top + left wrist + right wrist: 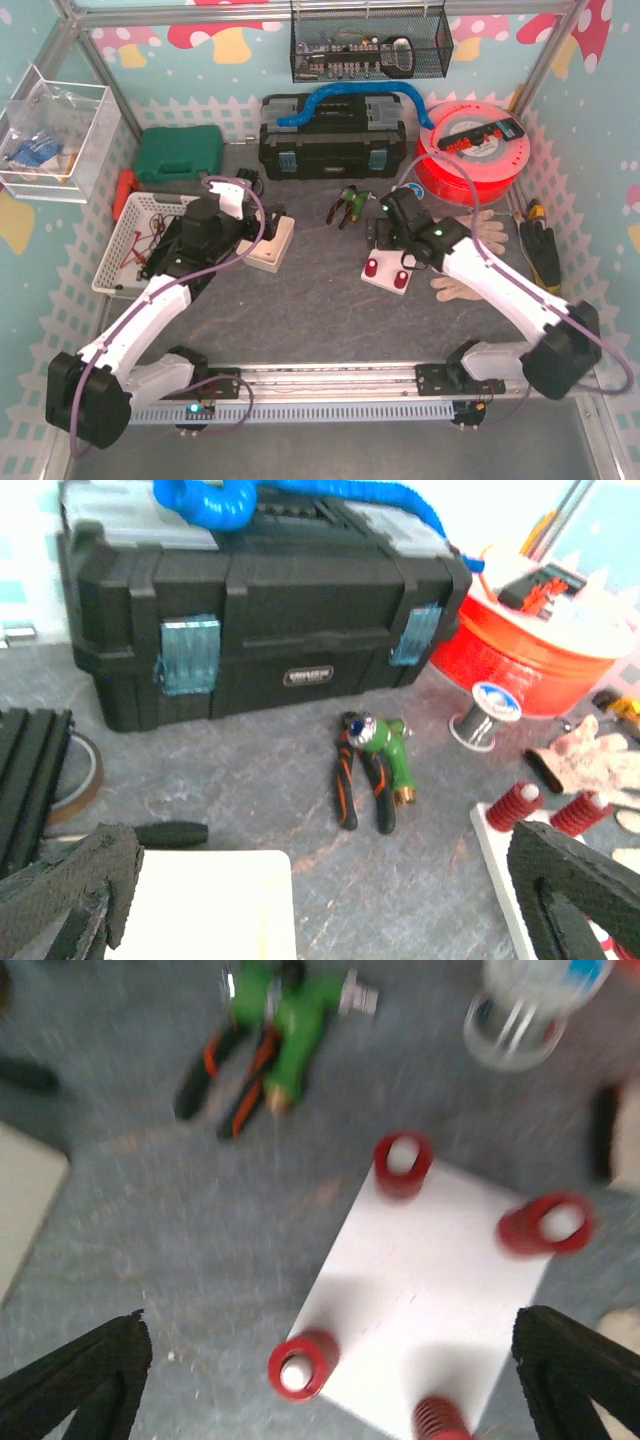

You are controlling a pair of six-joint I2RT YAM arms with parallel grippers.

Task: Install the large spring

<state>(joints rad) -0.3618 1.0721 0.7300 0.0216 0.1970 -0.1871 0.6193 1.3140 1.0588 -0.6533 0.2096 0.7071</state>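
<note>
A white base plate (430,1290) lies on the grey mat with red springs standing at its corners: one far (403,1163), one right (545,1225), one near left (302,1365), and one at the bottom edge (440,1420). I cannot tell which is the large one. My right gripper (330,1325) hovers above the plate, open wide and empty. In the top view it (388,238) sits over the plate's (385,272) far edge. My left gripper (320,880) is open and empty above a white box (210,905); in the top view it (250,228) is at the box (272,245).
A black toolbox (330,140) stands at the back and a red filament spool (470,160) at the back right. Pliers and a green tool (375,765) lie between the arms. A wire spool (478,715), gloves (480,240) and a white basket (140,235) lie around.
</note>
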